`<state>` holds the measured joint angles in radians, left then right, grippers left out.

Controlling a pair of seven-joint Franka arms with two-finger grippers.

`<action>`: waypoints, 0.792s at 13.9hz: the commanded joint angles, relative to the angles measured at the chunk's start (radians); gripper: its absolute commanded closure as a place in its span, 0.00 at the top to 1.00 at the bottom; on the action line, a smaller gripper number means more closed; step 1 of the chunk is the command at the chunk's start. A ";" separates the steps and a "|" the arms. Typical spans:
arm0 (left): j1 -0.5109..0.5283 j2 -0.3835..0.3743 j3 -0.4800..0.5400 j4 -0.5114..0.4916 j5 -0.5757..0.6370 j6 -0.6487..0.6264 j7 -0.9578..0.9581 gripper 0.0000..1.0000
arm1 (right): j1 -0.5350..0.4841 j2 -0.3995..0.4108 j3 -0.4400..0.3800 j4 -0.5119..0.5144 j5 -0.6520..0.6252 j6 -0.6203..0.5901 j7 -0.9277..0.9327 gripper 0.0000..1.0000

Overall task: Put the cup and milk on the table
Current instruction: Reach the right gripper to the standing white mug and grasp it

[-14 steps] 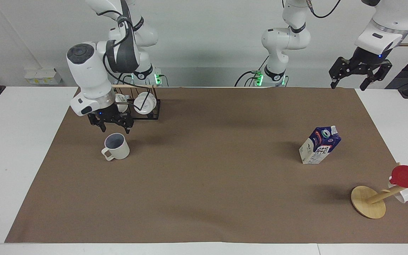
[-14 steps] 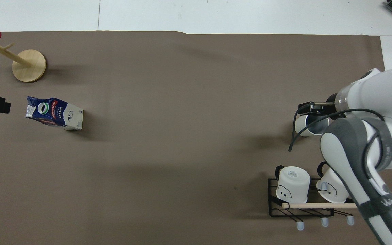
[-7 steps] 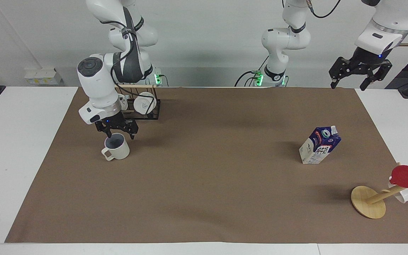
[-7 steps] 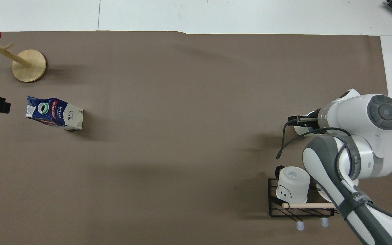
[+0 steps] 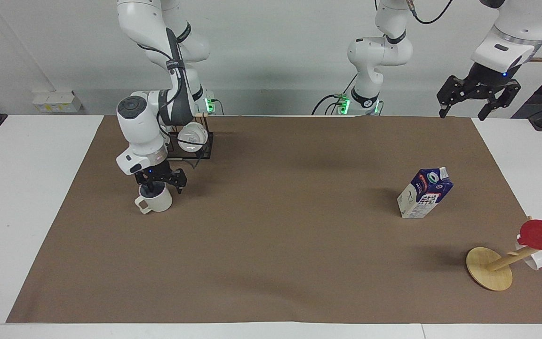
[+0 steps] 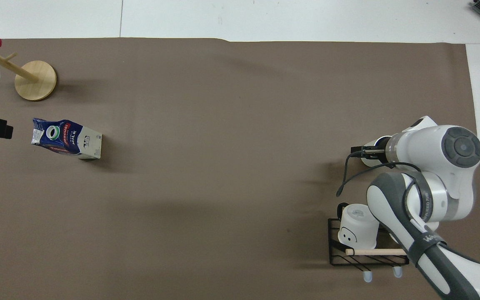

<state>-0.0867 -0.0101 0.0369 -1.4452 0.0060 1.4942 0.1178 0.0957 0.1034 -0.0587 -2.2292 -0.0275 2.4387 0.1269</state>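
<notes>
The cream-white cup (image 5: 157, 202) stands upright on the brown mat of the table (image 5: 271, 245) toward the right arm's end, its handle pointing to the robots' right. My right gripper (image 5: 163, 187) is low over it, open, with one finger inside the rim and the other outside the wall. In the overhead view the right arm hides most of the cup. The blue and white milk (image 5: 424, 193) stands upright on the mat toward the left arm's end and also shows in the overhead view (image 6: 67, 139). My left gripper (image 5: 466, 107) waits, open and empty, raised over the mat's corner.
A black wire rack (image 5: 207, 146) with two white mugs stands nearer to the robots than the cup; it also shows in the overhead view (image 6: 367, 258). A wooden mug tree (image 5: 490, 268) with a red cup (image 5: 541, 233) stands farther from the robots than the milk.
My right gripper has come down and shifted over the cup, from above its rim to straddling its wall. The cup, the milk and the left arm have not moved.
</notes>
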 commanded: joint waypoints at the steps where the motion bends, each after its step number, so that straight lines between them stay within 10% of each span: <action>1: -0.001 -0.005 0.003 0.005 -0.012 -0.009 0.000 1.00 | -0.013 -0.007 0.007 -0.010 0.000 0.017 -0.024 0.70; 5: 0.001 -0.005 0.003 0.006 -0.012 -0.011 0.005 1.00 | -0.013 -0.002 0.007 -0.007 0.000 0.010 -0.033 0.00; 11: 0.001 -0.005 0.003 0.006 -0.012 -0.011 0.002 1.00 | -0.008 0.021 0.007 0.043 0.006 -0.004 -0.001 0.00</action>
<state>-0.0867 -0.0101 0.0370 -1.4452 0.0060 1.4942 0.1177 0.0955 0.1050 -0.0589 -2.2195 -0.0267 2.4384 0.1189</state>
